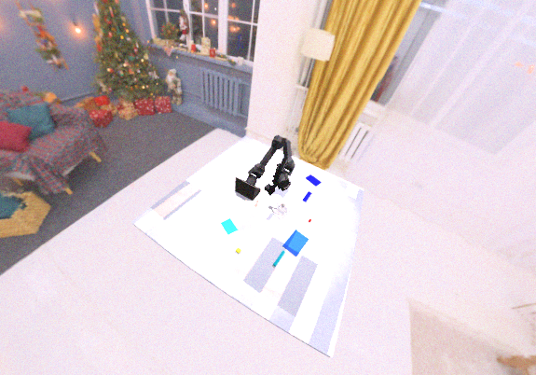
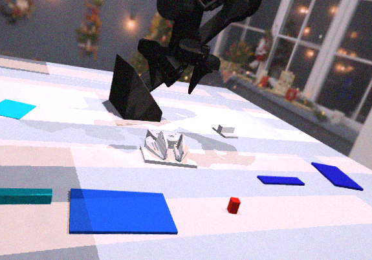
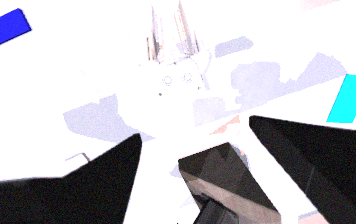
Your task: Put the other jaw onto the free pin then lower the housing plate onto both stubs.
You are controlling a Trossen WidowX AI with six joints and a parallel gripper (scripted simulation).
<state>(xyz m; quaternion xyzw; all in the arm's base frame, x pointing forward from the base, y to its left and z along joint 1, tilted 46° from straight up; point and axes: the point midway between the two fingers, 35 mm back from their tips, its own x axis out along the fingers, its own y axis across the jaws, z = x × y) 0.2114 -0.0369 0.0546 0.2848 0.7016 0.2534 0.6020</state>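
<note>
The pale gripper mechanism (image 1: 280, 210) stands on its light base plate (image 2: 170, 163). Its two jaws stand side by side, one jaw (image 2: 162, 145) (image 3: 157, 30) and the other jaw (image 2: 180, 149) (image 3: 186, 30). At their rear end the pale housing plate (image 3: 178, 87) appears to lie over the jaw roots, with two round stub rings showing side by side. Glare washes it out; the gear teeth and exact levelness cannot be made out. My gripper (image 2: 179, 88) (image 3: 195, 129) is open and empty, raised above and behind the mechanism, touching nothing.
The black arm base (image 1: 247, 188) (image 2: 133, 94) (image 3: 225, 170) stands behind the mechanism. A small grey bracket (image 2: 227, 130) lies behind right. A blue plate (image 1: 295, 243) (image 2: 120, 211), teal bar (image 2: 17, 196), red block (image 2: 233, 205), cyan square (image 2: 10, 108), yellow cube (image 1: 238, 251) and two dark blue plates lie around.
</note>
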